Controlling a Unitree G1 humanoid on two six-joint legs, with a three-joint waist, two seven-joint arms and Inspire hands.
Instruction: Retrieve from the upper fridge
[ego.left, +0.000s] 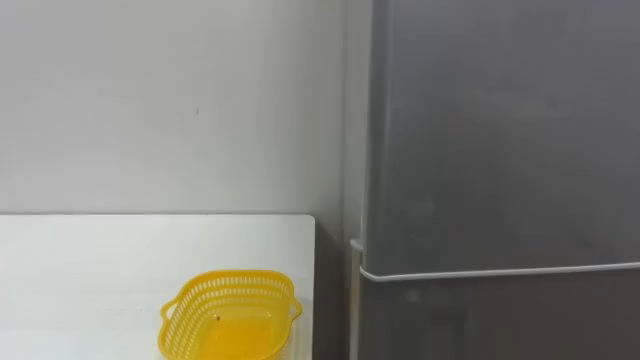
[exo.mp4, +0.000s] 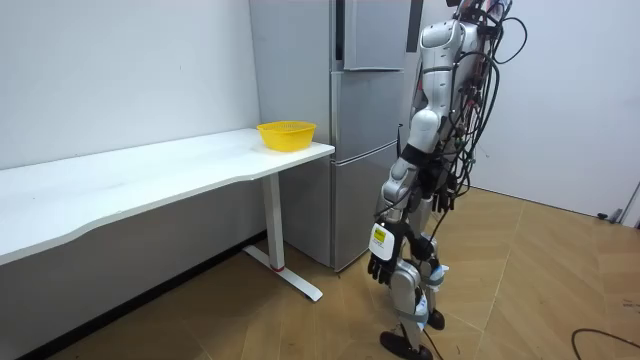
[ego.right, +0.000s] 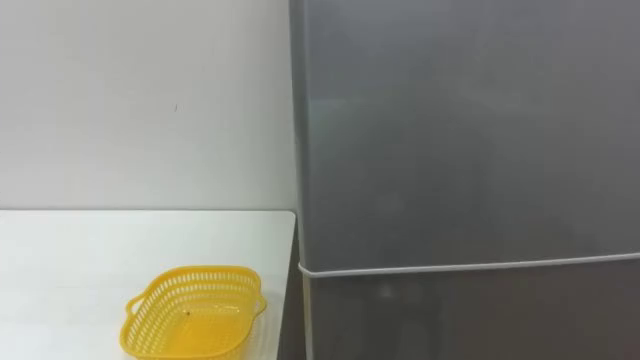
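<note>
The robot stands just in front of the fridge (exo.mp4: 345, 150) with its arms hanging. The step in hand, by my reading, is to open the upper door (ego.left: 500, 130), which is closed. Whatever is to be fetched is presumably behind it, out of sight. The left robot hand (exo.mp4: 383, 262) hangs low beside the thigh, its fingers apart and relaxed, holding nothing. A pale shape by the legs may be the right robot hand (exo.mp4: 432, 272), but I cannot tell its state. To do this well, an arm should rise to the door's free edge, hook that edge firmly, and swing the door in a wide arc. The body should stay clear of the arc, and so should the worktop (ego.left: 100, 260) beside the fridge. The door is a flat slab of smooth grey metal with a dull sheen. The eye views show no handle, so the grip will likely be on a slippery edge. A thin pale seam (ego.left: 500, 271) divides it from the lower door (ego.left: 500, 320). Near the corner of the smooth white worktop sits a yellow plastic basket (ego.left: 230, 318), latticed and round-cornered, ready to take the item.
</note>
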